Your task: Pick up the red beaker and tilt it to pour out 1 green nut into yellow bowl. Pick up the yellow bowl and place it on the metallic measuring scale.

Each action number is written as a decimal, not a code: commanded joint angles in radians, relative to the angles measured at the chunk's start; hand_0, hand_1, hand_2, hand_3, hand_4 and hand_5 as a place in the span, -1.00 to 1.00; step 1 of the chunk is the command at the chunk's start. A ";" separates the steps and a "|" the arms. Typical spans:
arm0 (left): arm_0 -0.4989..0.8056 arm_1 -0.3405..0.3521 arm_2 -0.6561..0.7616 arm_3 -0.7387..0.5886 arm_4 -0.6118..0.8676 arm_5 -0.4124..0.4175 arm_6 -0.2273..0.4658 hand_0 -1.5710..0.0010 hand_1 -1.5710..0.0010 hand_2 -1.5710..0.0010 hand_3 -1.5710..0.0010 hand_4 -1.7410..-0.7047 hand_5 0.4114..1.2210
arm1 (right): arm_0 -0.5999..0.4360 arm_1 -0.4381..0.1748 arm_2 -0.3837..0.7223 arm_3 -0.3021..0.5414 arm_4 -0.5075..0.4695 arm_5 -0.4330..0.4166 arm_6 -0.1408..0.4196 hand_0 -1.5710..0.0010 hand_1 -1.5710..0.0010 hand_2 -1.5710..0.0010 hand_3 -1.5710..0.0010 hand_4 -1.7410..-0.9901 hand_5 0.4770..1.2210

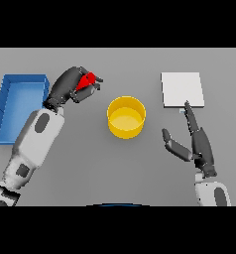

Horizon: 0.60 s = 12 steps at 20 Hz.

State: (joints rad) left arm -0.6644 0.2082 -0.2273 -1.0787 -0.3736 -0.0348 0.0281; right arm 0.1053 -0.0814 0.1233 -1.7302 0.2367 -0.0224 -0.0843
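On a grey tabletop, the left hand curls around the red beaker, beside a blue bin. The yellow bowl sits at center. The right hand, fingers spread, rests near the white scale.

We see the left hand with its fingers curled round the red beaker, holding it left of the yellow bowl and apart from it. The bowl stands upright on the grey table. A blue tray lies at the far left, beside the left arm. Our right hand rests open, its straight fingers pointing up to the white scale and reaching its near edge.
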 commanded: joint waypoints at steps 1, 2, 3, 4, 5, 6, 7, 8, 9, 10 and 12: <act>-0.013 0.010 -0.036 -0.003 -0.035 -0.013 0.021 -1.00 -1.00 -1.00 -1.00 -1.00 0.77 | -0.004 0.002 -0.004 0.017 -0.006 0.004 0.004 1.00 1.00 1.00 1.00 0.50 -0.50; -0.026 0.022 -0.068 -0.011 -0.061 -0.031 0.034 -1.00 -1.00 -1.00 -1.00 -1.00 0.78 | -0.002 -0.002 -0.006 0.010 -0.009 0.005 -0.010 1.00 1.00 1.00 1.00 0.50 -0.49; -0.051 0.032 -0.095 -0.001 -0.091 -0.040 0.040 -1.00 -1.00 -1.00 -1.00 -1.00 0.80 | -0.004 0.004 0.000 0.009 -0.012 0.009 -0.013 1.00 1.00 1.00 1.00 0.50 -0.49; -0.070 0.037 -0.131 0.003 -0.128 -0.049 0.056 -1.00 -1.00 -1.00 -1.00 -1.00 0.82 | -0.002 0.005 0.001 0.011 -0.016 0.014 -0.013 1.00 1.00 1.00 1.00 0.49 -0.49; -0.089 0.051 -0.162 0.006 -0.167 -0.056 0.064 -1.00 -1.00 -1.00 -1.00 -1.00 0.85 | -0.006 0.002 -0.007 0.013 -0.024 0.016 -0.004 1.00 1.00 1.00 1.00 0.49 -0.48; -0.110 0.063 -0.204 0.014 -0.215 -0.067 0.075 -1.00 -1.00 -1.00 -1.00 -1.00 0.88 | 0.003 0.001 -0.004 0.009 -0.019 0.014 -0.013 1.00 1.00 1.00 1.00 0.49 -0.48; -0.135 0.071 -0.234 0.015 -0.246 -0.090 0.089 -1.00 -1.00 -1.00 -1.00 -1.00 0.91 | 0.003 0.007 0.000 0.011 -0.018 0.013 -0.017 1.00 1.00 1.00 1.00 0.49 -0.47; -0.148 0.072 -0.270 0.026 -0.281 -0.103 0.090 -1.00 -1.00 -1.00 -1.00 -1.00 0.92 | 0.017 0.011 0.004 -0.001 -0.021 0.016 -0.023 1.00 1.00 1.00 1.00 0.49 -0.47; -0.164 0.075 -0.302 0.034 -0.310 -0.127 0.102 -1.00 -1.00 -1.00 -1.00 -1.00 0.94 | 0.019 0.012 0.007 -0.018 -0.020 0.015 -0.015 1.00 1.00 1.00 1.00 0.48 -0.47; -0.181 0.078 -0.334 0.047 -0.341 -0.151 0.113 -1.00 -1.00 -1.00 -1.00 -0.90 0.95 | 0.017 0.015 0.005 -0.008 -0.017 0.010 -0.003 1.00 1.00 1.00 1.00 0.46 -0.47; -0.228 0.098 -0.389 0.071 -0.391 -0.197 0.099 -1.00 -1.00 -1.00 -0.83 -0.93 0.97 | 0.011 0.020 0.004 -0.011 -0.026 0.013 0.010 1.00 1.00 1.00 1.00 0.46 -0.47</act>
State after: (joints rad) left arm -0.8921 0.3065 -0.6160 -1.0084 -0.7630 -0.2320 0.1262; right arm 0.1169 -0.0614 0.1278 -1.7409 0.2110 -0.0096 -0.0747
